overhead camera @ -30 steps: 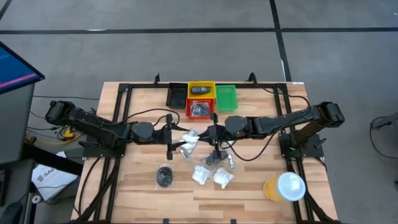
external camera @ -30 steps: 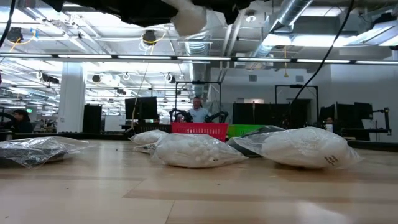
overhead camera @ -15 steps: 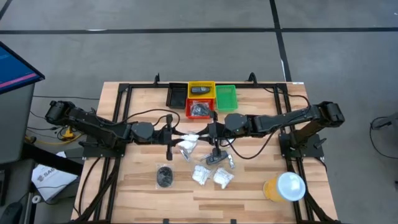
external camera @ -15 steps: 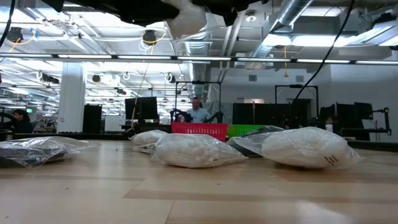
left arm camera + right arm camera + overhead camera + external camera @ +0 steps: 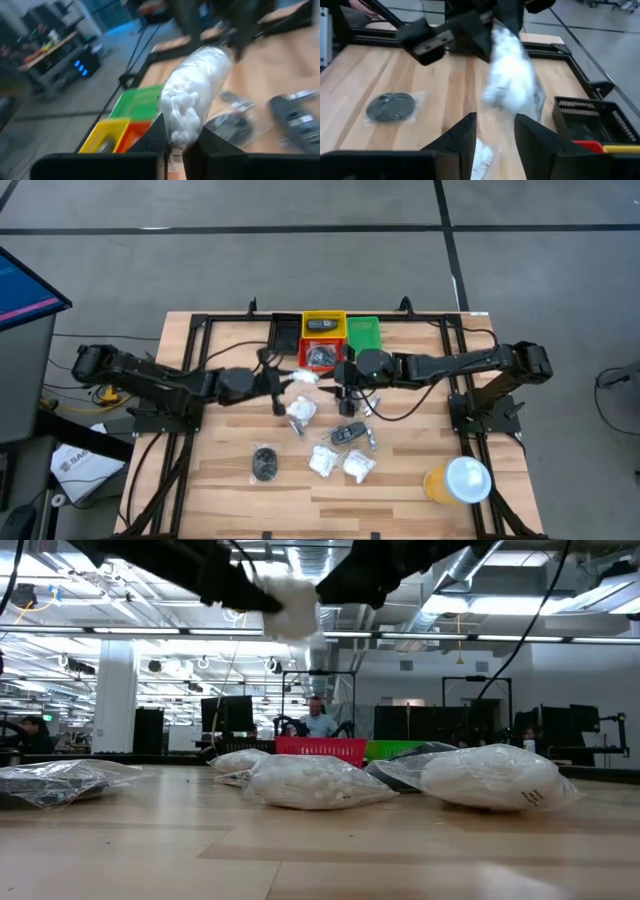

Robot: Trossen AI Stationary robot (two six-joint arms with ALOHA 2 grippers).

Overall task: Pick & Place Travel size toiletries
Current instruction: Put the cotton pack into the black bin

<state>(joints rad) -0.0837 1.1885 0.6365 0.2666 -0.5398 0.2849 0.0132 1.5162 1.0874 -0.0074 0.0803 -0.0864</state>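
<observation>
Left tool clenched on a white packet, raised over the surface beside the bins.

I see the surface [image 5: 400, 480] carrying four bins at its far edge: black [image 5: 285, 333], yellow [image 5: 324, 324], green [image 5: 363, 332], red [image 5: 321, 357]. My left tool [image 5: 281, 383] grips a white packet [image 5: 192, 102] clear of the surface, just beside the red bin. My right tool [image 5: 349, 387] hangs close opposite, fingers [image 5: 462, 137] parted and released, holding nothing. An orange cup [image 5: 457, 480] stands at the near right corner. Lying loose are more white packets [image 5: 342, 463], a dark disc [image 5: 265, 463] well to the left, and a black oblong piece [image 5: 348, 433] between them.
</observation>
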